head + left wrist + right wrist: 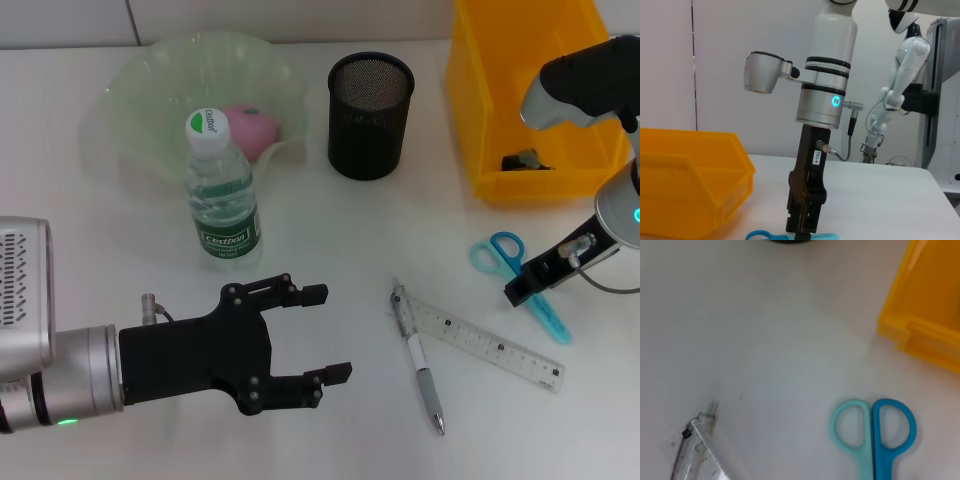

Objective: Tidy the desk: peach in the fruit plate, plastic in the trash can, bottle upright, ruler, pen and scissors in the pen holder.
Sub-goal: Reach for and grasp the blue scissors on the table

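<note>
Blue scissors (pixel 520 280): on the worktop at 3 o'clock, right gripper (pixel 527 286) just above the blades; whether its jaws are apart, cannot tell.
Risk: an off-centre pinch could spin them toward the ruler (pixel 490 343).
Left gripper (pixel 320 335): jaws apart, idle at 7 o'clock.
Hidden: blade tips in the wrist views.

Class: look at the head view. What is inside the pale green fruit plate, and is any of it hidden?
The peach lies inside the fruit plate. The upright bottle in front covers its left side.
</note>
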Robot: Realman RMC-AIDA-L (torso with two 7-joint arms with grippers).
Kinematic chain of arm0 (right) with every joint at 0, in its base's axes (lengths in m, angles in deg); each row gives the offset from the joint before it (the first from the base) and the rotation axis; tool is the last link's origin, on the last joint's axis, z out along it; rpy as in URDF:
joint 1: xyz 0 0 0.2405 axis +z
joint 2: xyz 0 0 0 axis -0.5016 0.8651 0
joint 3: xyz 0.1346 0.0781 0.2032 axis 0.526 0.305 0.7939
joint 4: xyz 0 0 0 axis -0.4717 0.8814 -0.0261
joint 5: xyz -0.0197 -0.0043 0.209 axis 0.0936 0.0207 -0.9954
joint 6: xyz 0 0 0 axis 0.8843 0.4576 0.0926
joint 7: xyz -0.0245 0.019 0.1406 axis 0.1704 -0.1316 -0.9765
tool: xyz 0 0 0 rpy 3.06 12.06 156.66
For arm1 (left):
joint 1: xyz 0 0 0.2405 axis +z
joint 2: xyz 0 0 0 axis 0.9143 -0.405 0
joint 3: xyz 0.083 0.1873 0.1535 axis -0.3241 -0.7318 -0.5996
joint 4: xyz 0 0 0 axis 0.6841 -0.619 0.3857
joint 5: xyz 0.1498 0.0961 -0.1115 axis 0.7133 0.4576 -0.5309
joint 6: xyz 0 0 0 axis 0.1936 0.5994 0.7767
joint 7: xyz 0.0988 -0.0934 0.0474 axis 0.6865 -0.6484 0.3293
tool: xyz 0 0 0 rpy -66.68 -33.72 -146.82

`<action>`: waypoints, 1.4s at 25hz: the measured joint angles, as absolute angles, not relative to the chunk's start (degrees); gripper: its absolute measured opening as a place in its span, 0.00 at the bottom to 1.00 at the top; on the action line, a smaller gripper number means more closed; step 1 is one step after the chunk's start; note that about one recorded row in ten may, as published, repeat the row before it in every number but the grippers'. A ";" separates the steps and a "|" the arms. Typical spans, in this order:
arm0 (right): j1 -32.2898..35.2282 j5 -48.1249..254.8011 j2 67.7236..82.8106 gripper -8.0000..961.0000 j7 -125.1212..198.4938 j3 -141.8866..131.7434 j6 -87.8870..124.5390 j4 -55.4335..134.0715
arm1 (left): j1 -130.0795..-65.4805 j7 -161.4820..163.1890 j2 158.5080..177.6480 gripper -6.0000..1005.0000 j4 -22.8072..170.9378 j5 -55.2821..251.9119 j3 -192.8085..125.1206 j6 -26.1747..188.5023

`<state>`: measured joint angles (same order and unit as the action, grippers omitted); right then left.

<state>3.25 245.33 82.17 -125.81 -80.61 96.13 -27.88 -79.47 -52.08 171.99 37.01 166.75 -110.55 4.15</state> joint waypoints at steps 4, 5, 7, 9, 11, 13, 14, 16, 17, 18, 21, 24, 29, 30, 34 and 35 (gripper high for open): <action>3.30 245.25 82.17 0.54 -125.82 -80.77 96.08 -27.62 | -79.47 -52.08 171.99 0.79 37.06 166.75 -110.55 4.15; 3.30 245.24 82.18 0.54 -125.82 -80.77 96.06 -27.60 | -79.47 -52.08 171.99 0.79 37.06 166.75 -110.55 4.15; 3.30 245.24 82.17 0.54 -125.82 -80.77 96.01 -27.59 | -79.47 -52.09 171.99 0.79 37.07 166.75 -110.55 4.14; 3.30 245.24 82.17 0.53 -125.82 -80.78 95.85 -27.49 | -79.47 -52.08 171.99 0.79 37.08 166.75 -110.55 4.14; 3.29 245.24 82.17 0.53 -125.82 -80.77 95.66 -27.32 | -79.47 -52.08 171.99 0.79 37.07 166.75 -110.55 4.14; 3.29 245.24 82.17 0.51 -125.82 -80.77 95.65 -27.32 | -79.47 -52.08 171.99 0.79 37.08 166.75 -110.55 4.14; 3.29 245.24 82.17 0.49 -125.82 -80.77 95.65 -27.32 | -79.47 -52.08 171.99 0.79 37.08 166.75 -110.55 4.14; 3.29 245.24 82.17 0.46 -125.82 -80.78 95.64 -27.32 | -79.47 -52.09 171.99 0.79 37.08 166.75 -110.55 4.14; 3.28 245.24 82.17 0.45 -125.82 -80.78 95.63 -27.32 | -79.47 -52.09 171.99 0.79 37.07 166.75 -110.55 4.15; 3.29 245.24 82.17 0.44 -125.81 -80.77 95.59 -27.32 | -79.47 -52.09 171.99 0.79 37.07 166.75 -110.55 4.14; 3.29 245.24 82.17 0.44 -125.80 -80.77 95.53 -27.27 | -79.47 -52.09 171.99 0.79 37.08 166.75 -110.55 4.14; 3.29 244.99 82.16 0.44 -125.65 -80.76 95.47 -26.76 | -79.54 -52.09 171.99 0.79 37.08 166.75 -110.55 4.14; 3.71 244.80 82.07 0.39 -125.48 -80.54 94.78 -25.35 | -79.62 -52.09 171.99 0.79 37.08 166.75 -110.55 4.10; 3.71 244.80 82.06 0.37 -125.45 -80.53 94.71 -25.28 | -79.62 -52.09 171.99 0.79 37.08 166.74 -110.55 4.03; 3.55 244.77 82.06 0.28 -125.33 -80.67 94.67 -25.28 | -79.64 -52.07 171.94 0.79 37.07 166.64 -110.55 3.92; 3.51 244.75 82.06 0.28 -125.29 -80.68 94.57 -25.12 | -79.64 -52.02 171.93 0.79 37.08 166.64 -110.55 3.94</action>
<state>3.51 244.75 82.06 -125.29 -80.68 94.57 -25.12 -79.64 -52.02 171.93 37.08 166.64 -110.55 3.94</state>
